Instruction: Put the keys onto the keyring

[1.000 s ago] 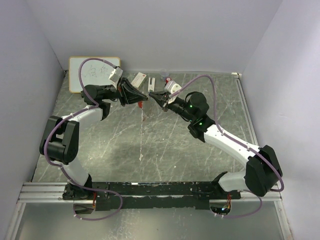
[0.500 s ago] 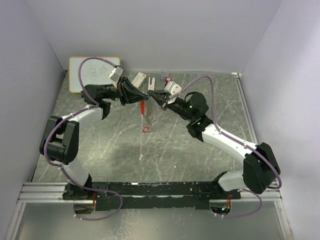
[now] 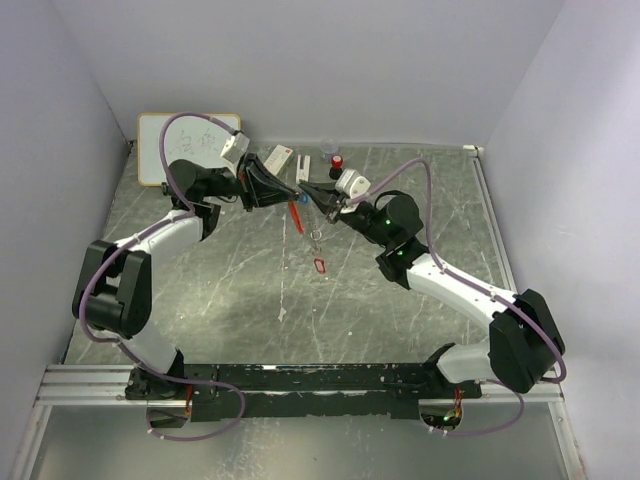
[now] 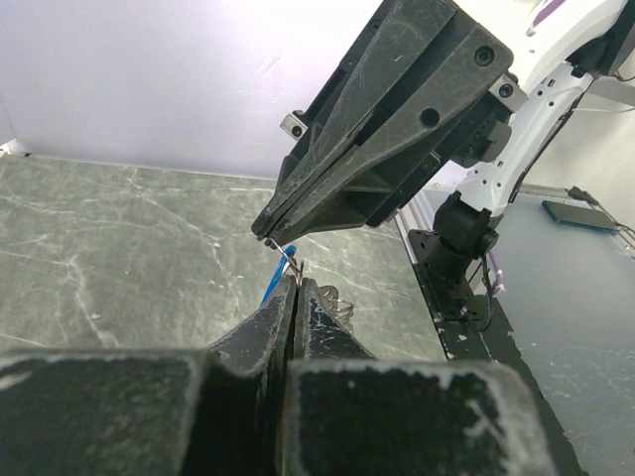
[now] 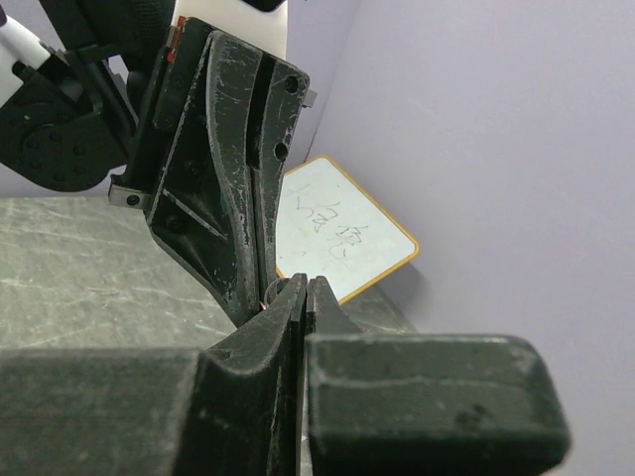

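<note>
My left gripper (image 3: pixel 284 196) and right gripper (image 3: pixel 309 191) meet tip to tip above the back of the table. Both are shut. The left jaws pinch the keyring's thin metal ring (image 4: pixel 295 270). The right gripper's tips (image 4: pixel 268 236) close on the same ring (image 5: pixel 266 294) from the other side. The blue key (image 3: pixel 303 200) hangs right at the tips and also shows in the left wrist view (image 4: pixel 272 284). The red strap (image 3: pixel 297 219) dangles below. A small ring link (image 3: pixel 315 239) and the red key (image 3: pixel 320 265) lie lower down; whether they hang or rest on the table I cannot tell.
A whiteboard (image 3: pixel 170 147) leans at the back left. A white card (image 3: pixel 277 157), a white strip (image 3: pixel 302 168) and a small red-and-black bottle (image 3: pixel 337 161) stand behind the grippers. Purple walls close in the marbled table (image 3: pixel 250 290).
Both grippers, still joined, have barely moved. The strap, link and red key moved right below them, and the blue key now shows at the tips.
</note>
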You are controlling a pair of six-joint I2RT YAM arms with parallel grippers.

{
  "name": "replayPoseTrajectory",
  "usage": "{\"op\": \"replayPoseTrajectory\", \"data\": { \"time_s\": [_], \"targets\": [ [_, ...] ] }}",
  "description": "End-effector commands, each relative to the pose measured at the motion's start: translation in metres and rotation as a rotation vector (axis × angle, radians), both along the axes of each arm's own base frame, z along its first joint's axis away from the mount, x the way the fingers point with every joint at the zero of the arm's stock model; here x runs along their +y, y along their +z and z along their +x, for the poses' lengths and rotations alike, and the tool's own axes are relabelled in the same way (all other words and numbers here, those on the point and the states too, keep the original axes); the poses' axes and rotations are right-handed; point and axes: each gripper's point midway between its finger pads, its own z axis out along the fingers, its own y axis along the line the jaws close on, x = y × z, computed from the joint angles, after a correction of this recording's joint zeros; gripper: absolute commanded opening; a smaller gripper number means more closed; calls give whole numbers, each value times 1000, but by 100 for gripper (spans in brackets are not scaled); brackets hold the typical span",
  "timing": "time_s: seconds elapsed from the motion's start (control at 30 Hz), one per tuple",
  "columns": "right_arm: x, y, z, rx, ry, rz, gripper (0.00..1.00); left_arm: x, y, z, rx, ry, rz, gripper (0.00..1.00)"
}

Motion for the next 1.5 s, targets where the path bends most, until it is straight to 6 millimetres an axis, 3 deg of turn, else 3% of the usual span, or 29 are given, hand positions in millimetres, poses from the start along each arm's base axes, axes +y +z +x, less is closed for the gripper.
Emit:
{"op": "replayPoseTrajectory", "data": {
  "time_s": [0.0,0.27,0.47,0.67,0.83,0.97,1.3,1.43,1.47],
  "targets": [
    [-15,37,-4,-117,-46,76,0,-3,5,-6,-29,-6,34,7],
    [-15,37,-7,-126,-38,70,0,-4,7,-1,-19,18,41,8],
    [-17,35,-9,-129,-44,58,0,-5,6,5,-13,46,43,26],
    [-19,36,-10,-134,-52,51,0,-2,0,34,-14,228,101,39],
    [-19,34,-11,-128,-47,44,0,4,7,35,-46,293,104,47],
    [-20,31,-10,-114,-52,37,0,5,10,35,-52,303,105,39],
    [-40,-4,-1,79,-168,31,0,9,2,37,-30,357,107,43],
    [-58,-18,14,257,-300,59,0,10,-5,39,-15,377,112,44],
    [-64,-25,20,324,-352,63,7,11,-6,38,-11,379,112,44]
  ]
}}
